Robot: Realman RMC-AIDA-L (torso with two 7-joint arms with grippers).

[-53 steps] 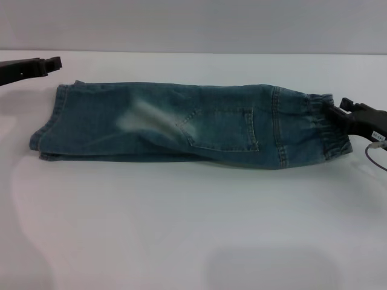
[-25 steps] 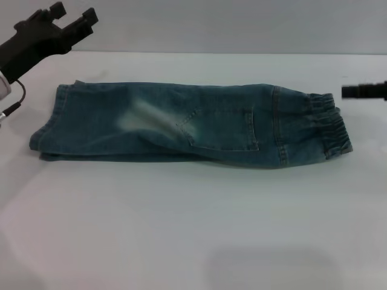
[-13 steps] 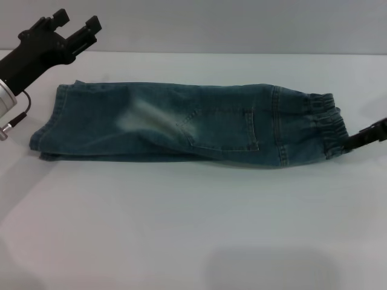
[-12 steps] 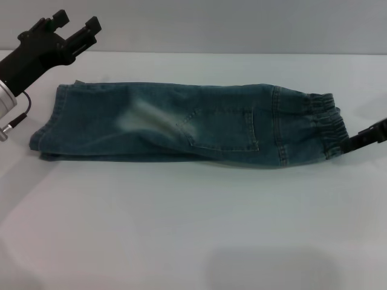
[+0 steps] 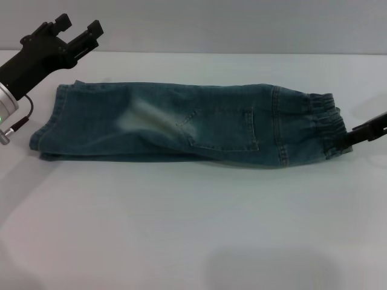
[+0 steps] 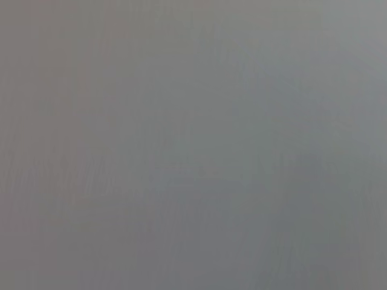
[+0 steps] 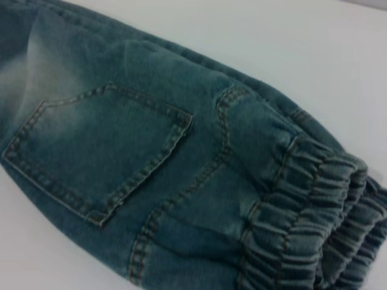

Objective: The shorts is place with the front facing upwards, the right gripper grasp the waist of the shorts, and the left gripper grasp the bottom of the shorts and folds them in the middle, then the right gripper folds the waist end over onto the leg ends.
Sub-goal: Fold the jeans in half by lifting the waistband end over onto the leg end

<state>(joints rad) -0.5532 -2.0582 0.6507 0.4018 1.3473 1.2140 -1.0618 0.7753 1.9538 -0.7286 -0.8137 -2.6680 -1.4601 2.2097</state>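
The shorts (image 5: 193, 124) lie flat on the white table, folded lengthwise, with a back pocket (image 7: 100, 151) facing up. Their gathered waist (image 5: 326, 124) is at the right end, and it shows at the lower right of the right wrist view (image 7: 302, 211). The leg ends (image 5: 45, 130) are at the left. My left gripper (image 5: 77, 27) hangs open above the table, up and behind the leg ends, holding nothing. My right gripper (image 5: 367, 128) shows only as a black bar at the right edge, its tip at the lower corner of the waistband. The left wrist view is plain grey.
The white table (image 5: 193, 229) stretches wide in front of the shorts. A pale wall runs behind the table's far edge (image 5: 242, 53).
The left gripper lifted from the far left and now hovers open above the leg ends. The right gripper left the waistband, pulled away, then returned to the waistband's near corner.
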